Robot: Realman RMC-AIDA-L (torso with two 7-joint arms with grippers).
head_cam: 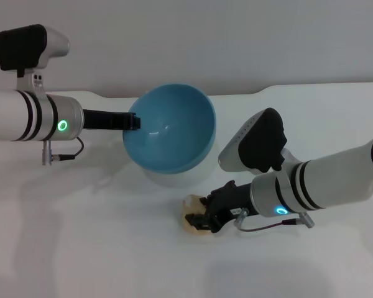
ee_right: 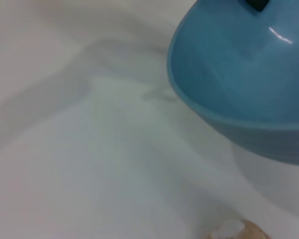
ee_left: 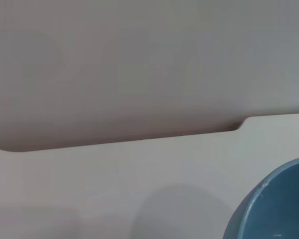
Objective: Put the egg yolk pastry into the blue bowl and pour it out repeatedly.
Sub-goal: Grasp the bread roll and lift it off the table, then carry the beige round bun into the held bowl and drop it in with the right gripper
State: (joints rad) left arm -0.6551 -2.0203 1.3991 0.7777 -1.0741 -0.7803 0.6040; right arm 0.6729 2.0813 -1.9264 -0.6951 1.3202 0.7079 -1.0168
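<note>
Pastry [head_cam: 193, 214] is lying on the counter [head_cam: 99, 248] at the bowl's [head_cam: 171, 127] five o'clock, the right gripper [head_cam: 202, 218] closing around it for pickup. Left gripper [head_cam: 133, 121] is pinching the tilted bowl's nine-o'clock rim, keeping its mouth open toward the pastry.

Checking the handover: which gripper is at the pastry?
The right gripper, down at the pastry on the table; the left gripper holds the tilted bowl.
</note>
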